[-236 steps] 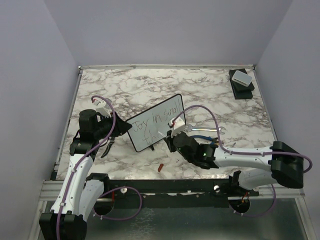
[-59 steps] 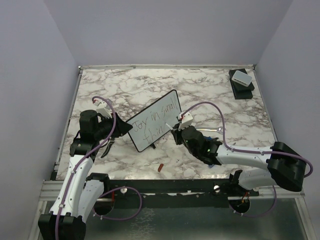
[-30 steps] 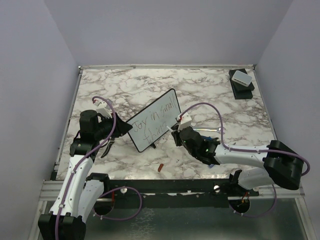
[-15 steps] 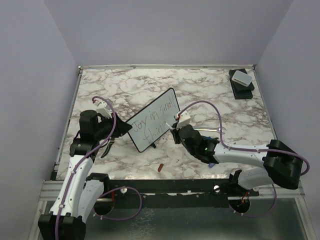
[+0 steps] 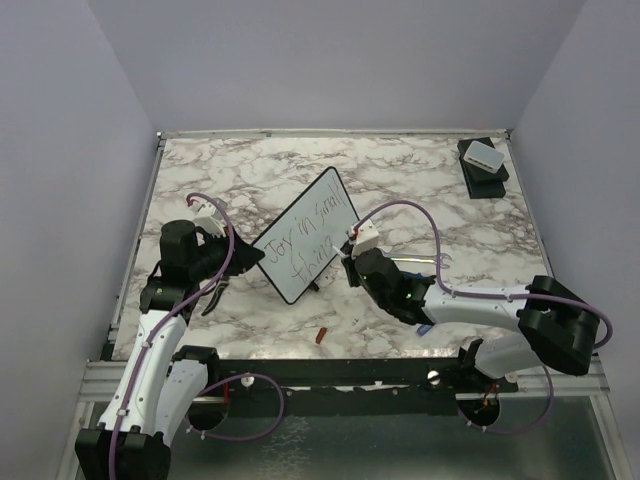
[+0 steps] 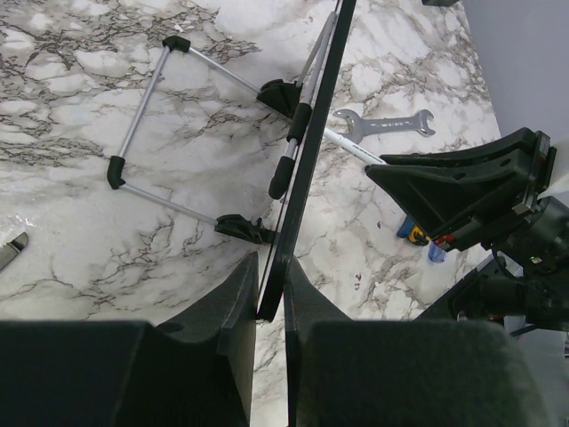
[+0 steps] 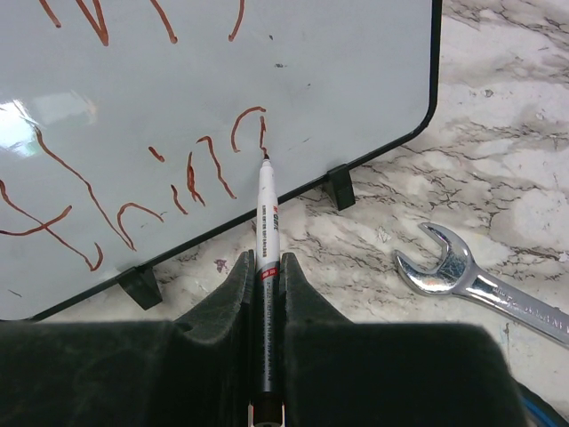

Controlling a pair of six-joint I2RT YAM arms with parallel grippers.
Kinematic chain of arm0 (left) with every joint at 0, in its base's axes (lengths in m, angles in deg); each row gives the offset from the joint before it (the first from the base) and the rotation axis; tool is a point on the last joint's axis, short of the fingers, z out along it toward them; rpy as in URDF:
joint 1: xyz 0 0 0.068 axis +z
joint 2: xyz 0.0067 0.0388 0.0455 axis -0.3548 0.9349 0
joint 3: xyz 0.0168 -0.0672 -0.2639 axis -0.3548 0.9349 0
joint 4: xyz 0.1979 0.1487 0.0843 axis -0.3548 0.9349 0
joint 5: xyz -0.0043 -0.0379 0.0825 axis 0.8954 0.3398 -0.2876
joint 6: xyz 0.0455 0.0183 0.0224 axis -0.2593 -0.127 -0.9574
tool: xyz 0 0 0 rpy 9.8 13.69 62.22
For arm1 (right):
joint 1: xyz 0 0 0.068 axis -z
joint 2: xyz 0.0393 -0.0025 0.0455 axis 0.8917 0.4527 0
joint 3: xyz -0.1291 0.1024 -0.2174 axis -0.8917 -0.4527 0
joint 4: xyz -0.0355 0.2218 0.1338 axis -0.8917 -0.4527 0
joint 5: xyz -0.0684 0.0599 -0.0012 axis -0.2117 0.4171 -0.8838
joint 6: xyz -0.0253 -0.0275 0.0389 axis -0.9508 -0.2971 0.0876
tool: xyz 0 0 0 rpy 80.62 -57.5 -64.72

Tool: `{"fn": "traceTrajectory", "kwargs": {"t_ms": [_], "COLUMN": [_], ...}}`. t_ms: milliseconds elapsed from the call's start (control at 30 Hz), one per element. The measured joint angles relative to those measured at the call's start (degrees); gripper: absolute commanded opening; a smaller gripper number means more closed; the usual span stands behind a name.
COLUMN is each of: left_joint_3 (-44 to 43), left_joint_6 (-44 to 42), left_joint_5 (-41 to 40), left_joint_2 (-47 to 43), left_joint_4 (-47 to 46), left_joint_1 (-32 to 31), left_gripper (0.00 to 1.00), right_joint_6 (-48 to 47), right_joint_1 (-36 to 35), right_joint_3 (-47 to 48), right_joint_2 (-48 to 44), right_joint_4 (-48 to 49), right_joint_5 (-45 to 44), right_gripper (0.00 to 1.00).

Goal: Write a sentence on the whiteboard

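The whiteboard stands tilted mid-table on its small black feet. The sentence reads "Joy in small" with "thin" below it; in the right wrist view its strokes look red-brown. My left gripper is shut on the board's near-left edge, which the left wrist view shows edge-on between my fingers. My right gripper is shut on a white marker. The marker's tip touches the board at the end of the lower line.
A silver wrench lies right of the board, also seen in the right wrist view. A red marker cap lies near the front edge. A black box with a white block sits back right. A wire stand sprawls behind the board.
The board has turned steeper, its right end rising toward the back. My right gripper has moved along the lower line with the marker, and that line has grown from "th" to "thin".
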Motion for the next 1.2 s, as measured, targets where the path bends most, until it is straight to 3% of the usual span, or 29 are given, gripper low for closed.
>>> {"fn": "traceTrajectory", "kwargs": {"t_ms": [300, 1200], "left_joint_3": [0.0, 0.2], "left_joint_6": [-0.1, -0.1], "left_joint_5": [0.0, 0.1], "left_joint_2": [-0.1, -0.6], "left_joint_4": [0.0, -0.2], "left_joint_1": [0.0, -0.8], "left_gripper": [0.06, 0.05], "right_joint_6": [0.0, 0.2], "right_joint_1": [0.0, 0.1], "right_joint_3": [0.0, 0.0], "right_joint_2": [0.0, -1.5], "right_joint_4": [0.4, 2.1], "right_joint_5": [0.4, 1.6], "right_gripper": [0.01, 0.01]}}
